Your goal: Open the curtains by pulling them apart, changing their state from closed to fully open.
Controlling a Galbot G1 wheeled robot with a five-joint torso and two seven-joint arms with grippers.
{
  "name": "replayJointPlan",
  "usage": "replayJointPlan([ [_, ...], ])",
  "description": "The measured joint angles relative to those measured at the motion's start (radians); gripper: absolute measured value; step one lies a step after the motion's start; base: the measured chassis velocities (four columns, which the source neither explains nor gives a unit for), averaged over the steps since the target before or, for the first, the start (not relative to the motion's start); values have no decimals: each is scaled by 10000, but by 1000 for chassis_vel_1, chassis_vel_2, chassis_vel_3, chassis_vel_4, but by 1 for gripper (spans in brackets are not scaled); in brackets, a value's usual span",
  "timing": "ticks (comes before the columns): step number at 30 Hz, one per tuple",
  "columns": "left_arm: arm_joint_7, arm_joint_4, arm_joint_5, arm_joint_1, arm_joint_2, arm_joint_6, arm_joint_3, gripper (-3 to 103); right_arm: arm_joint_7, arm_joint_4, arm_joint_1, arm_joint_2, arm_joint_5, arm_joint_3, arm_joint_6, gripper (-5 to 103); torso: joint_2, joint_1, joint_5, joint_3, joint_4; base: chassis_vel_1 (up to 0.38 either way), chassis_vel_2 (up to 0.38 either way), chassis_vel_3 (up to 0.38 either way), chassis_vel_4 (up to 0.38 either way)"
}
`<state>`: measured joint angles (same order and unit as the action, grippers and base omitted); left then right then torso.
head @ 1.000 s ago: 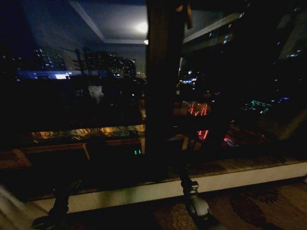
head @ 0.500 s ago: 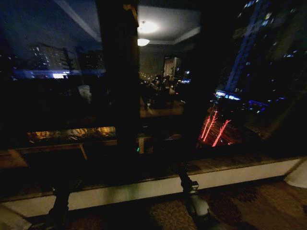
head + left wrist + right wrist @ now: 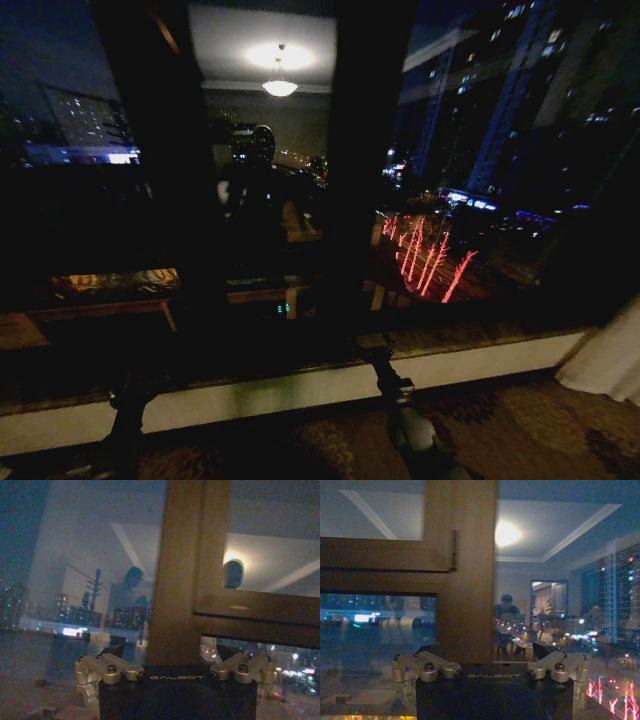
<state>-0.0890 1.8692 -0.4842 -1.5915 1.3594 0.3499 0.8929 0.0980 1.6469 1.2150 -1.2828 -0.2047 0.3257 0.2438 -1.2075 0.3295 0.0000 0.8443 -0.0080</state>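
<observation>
- The whole head view has swung toward the right since a second ago: the dark window post that stood near the middle now sits at the left, and a second post point(image 3: 365, 170) stands just right of centre. That is the camera turning, not the window moving.
- A pale fold of the curtains point(image 3: 612, 352) now shows at the lower right edge, hanging down to the patterned carpet point(image 3: 500, 430); half a second ago only a small corner of it peeked in there.
- The glass point(image 3: 270, 130) is bare and dark, with city lights outside and the ceiling lamp point(image 3: 279, 87) reflected in it.
- The white sill point(image 3: 300, 385) runs along under the window.
- The left gripper point(image 3: 130, 395) hangs low at the left, near the sill, holding nothing; I cannot tell whether its fingers are spread.
- The right gripper point(image 3: 378, 352) points at the sill near the middle, also empty; here too I cannot tell.
- Both arms look parked as before.
</observation>
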Motion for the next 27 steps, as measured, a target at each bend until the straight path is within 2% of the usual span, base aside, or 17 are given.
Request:
replayJointPlan([
  [9, 0, 0, -1, 0, 1, 0, 0, 100, 0, 0, 0, 1, 0, 0, 0, 100, 0, 1, 0, 1, -1, -341, -346, 332, 345],
  [13, -7, 0, -1, 0, 2, 0, -2, 100, 1, -1, 0, 2, 0, 5, 0, 100, 0, 0, 2, 0, -2, -182, -212, 236, 178],
  [17, -8, 1, -1, 0, 1, 0, -2, 100, 2, 0, 0, 3, 0, 6, 0, 100, 0, 0, 4, 0, -2, -47, -62, 52, 24],
  [21, -2, -1, 0, 0, -2, 0, 2, 100, 1, 0, 0, -3, 0, -2, 0, 100, 0, 1, -14, 0, 3, 0, 0, 0, 0],
  [27, 4, -1, -1, 1, -3, -1, 6, 100, 0, 0, 0, -4, 0, -4, 0, 100, 1, 2, -3, 0, 1, 51, 0, -57, -6],
])
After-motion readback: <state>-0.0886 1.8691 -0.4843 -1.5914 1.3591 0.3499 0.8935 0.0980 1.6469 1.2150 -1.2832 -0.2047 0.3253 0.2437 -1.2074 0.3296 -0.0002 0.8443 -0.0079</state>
